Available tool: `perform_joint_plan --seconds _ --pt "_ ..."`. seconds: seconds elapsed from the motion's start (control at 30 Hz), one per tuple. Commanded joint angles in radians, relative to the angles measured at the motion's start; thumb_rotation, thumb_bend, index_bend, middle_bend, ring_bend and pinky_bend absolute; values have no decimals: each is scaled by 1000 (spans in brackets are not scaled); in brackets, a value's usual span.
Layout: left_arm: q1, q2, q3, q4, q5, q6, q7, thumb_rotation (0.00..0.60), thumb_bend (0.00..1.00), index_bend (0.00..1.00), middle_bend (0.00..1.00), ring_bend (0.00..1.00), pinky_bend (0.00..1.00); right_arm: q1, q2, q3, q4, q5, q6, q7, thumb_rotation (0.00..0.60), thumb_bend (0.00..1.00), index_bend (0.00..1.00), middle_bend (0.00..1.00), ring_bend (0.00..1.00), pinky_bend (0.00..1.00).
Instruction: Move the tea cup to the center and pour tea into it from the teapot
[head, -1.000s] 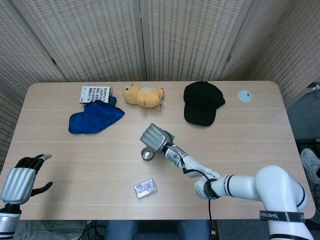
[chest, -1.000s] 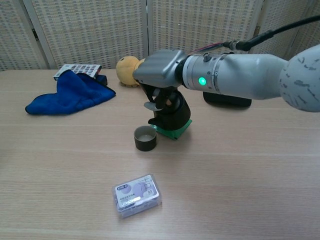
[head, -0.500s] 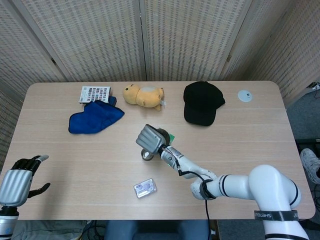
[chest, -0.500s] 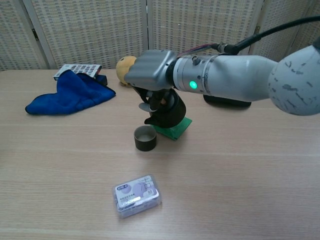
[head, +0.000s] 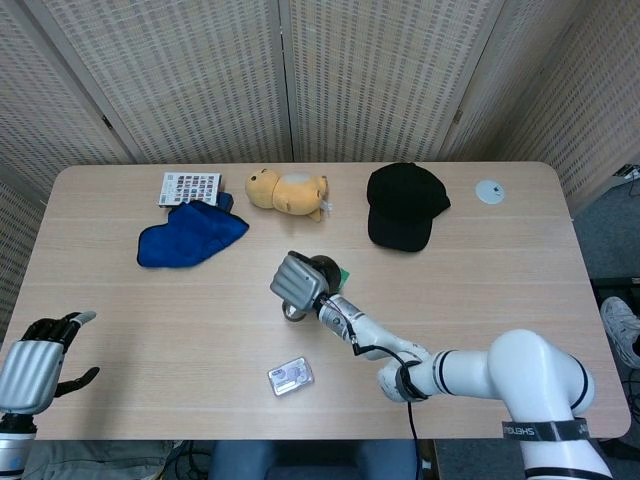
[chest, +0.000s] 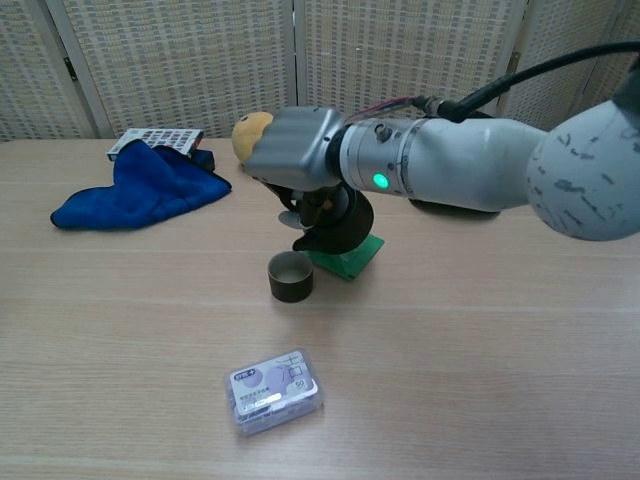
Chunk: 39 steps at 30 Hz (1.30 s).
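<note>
While the right hand (head: 299, 277) is gripping the teapot (head: 322, 270) at centre frame in the head view, it should be tipping slowly over the tea cup (head: 292, 312) just below; the left hand (head: 35, 350) is idling open, lower left. In the chest view, the teapot (chest: 338, 222) is held about as high above its green mat (chest: 352, 256) as before, the tea cup (chest: 290, 276) just lower left

The table (head: 560, 260) is pale wood-grain. A dark brown tea cup (chest: 290, 277) stands by a black teapot (chest: 340, 222) held above a green mat (chest: 358, 254). The cloth (head: 190, 235) is royal blue, the plush toy (head: 288, 192) yellow-tan, the cap (head: 404, 205) black. The right hand (chest: 300, 160) is silver-grey.
</note>
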<state>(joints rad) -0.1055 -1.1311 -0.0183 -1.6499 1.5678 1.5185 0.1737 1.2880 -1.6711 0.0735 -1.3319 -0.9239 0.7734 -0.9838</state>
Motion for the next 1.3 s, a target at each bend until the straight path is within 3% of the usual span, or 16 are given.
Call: perform_joint_plan --seconds 0.03,1.3 --pt "1 0 0 1 1 1 0 600 149 227 262 318 235 7 0 -8 2 1 3 -18 406 492 1000 961 891 574" --pt "15 0 -1 9 3 13 -10 600 150 227 262 318 231 46 -24 -41 -4 52 36 -124 409 504 1000 965 908 574"
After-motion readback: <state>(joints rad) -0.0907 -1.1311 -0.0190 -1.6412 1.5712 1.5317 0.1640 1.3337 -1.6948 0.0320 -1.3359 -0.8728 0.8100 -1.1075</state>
